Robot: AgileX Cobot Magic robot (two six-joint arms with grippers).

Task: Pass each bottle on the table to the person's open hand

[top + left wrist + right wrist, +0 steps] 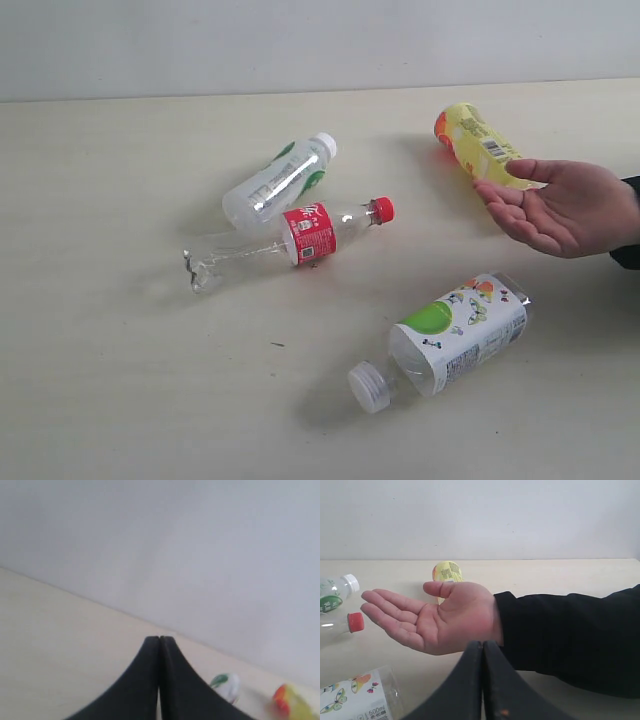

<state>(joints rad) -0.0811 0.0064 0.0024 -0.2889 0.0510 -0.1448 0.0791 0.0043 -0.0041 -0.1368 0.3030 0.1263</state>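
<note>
Step one is not yet started: all four bottles (pixel 300 238) lie on the table (pixel 120 300), the yellow bottle (pixel 480 145) just beside the open hand (pixel 565 205). The left claw (pixel 159 641) and the right claw (pixel 482 644) are pressed together, empty (one must spread before grasping).

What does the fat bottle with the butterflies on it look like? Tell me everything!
The butterfly bottle is short and wide, made of clear plastic, and looks empty. A white screw cap closes it. A white label wraps its body, showing a big green shape, an orange patch and small butterflies. It lies on its side on the pale table, cap pointing toward the near edge in the exterior view. Only the table touches it.
</note>
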